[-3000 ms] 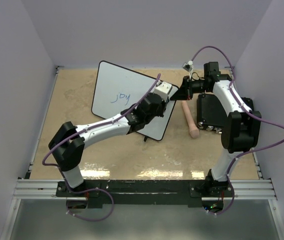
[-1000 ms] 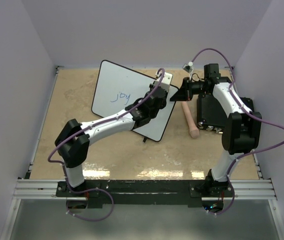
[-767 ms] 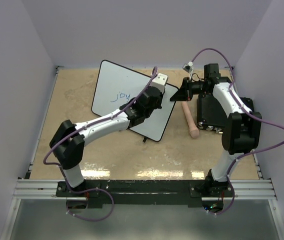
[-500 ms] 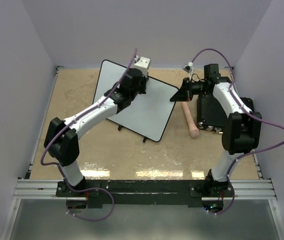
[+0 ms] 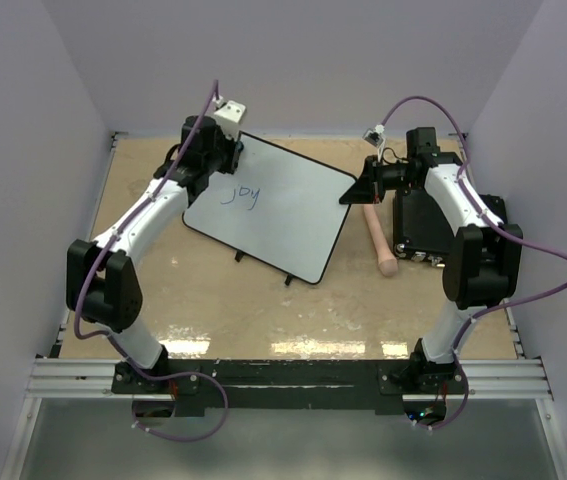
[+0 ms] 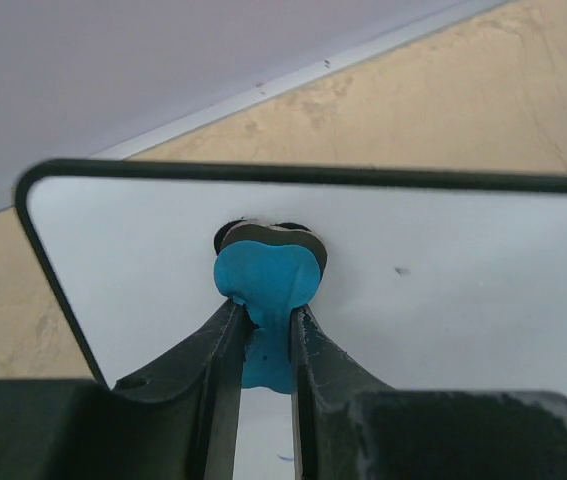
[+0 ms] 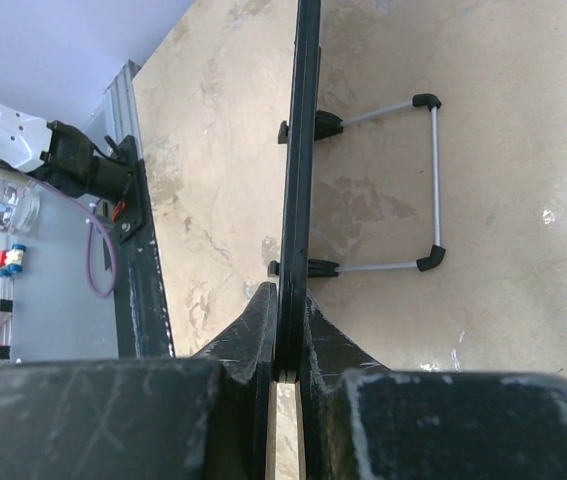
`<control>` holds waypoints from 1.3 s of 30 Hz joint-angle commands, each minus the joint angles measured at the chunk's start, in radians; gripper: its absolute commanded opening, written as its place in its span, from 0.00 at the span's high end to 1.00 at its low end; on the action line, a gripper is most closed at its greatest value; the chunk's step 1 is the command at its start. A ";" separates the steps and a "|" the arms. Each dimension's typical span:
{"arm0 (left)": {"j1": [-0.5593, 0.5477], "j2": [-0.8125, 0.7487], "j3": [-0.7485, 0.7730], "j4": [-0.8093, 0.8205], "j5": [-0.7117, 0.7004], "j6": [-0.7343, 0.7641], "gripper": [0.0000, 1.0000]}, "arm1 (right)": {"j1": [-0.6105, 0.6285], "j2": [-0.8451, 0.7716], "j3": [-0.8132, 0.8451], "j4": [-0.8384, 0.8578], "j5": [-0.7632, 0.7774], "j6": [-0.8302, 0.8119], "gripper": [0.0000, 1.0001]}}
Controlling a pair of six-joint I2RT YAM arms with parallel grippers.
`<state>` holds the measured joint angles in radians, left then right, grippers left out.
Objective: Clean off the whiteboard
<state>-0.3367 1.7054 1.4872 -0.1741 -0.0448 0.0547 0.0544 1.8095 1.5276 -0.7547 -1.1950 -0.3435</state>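
Firmly, right gripper clamps whiteboard; left gripper holds blue eraser.

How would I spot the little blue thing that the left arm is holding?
Find the whiteboard in the middle of the table. At its far left corner the left gripper pinches a small pad against the white face. It is the only bright blue thing there.

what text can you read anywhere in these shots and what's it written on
"joy": blue handwriting on the large white rectangular whiteboard with a thin black rim, top view.
Nothing else: the black rectangular box and the blue pad in the left tool show no readable print.
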 commanded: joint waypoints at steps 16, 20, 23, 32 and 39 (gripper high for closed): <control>0.018 -0.158 -0.505 0.054 0.108 0.212 1.00 | 0.025 -0.001 0.074 -0.064 0.011 -0.123 1.00; 0.031 -0.162 -0.571 0.058 0.094 0.235 1.00 | 0.027 0.005 0.082 -0.066 0.008 -0.121 1.00; 0.053 -0.171 -0.596 0.062 0.094 0.249 1.00 | 0.025 0.008 0.086 -0.064 0.009 -0.118 1.00; 0.061 -0.110 -0.331 0.067 0.134 0.261 1.00 | 0.027 0.011 0.085 -0.057 0.006 -0.108 1.00; 0.059 -0.067 -0.174 0.058 0.163 0.241 1.00 | 0.025 0.007 0.080 -0.048 0.014 -0.098 1.00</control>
<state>-0.2817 1.6234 1.2324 -0.1864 0.0818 0.2989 0.0605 1.8248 1.5730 -0.8307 -1.1709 -0.3679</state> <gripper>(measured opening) 0.260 0.073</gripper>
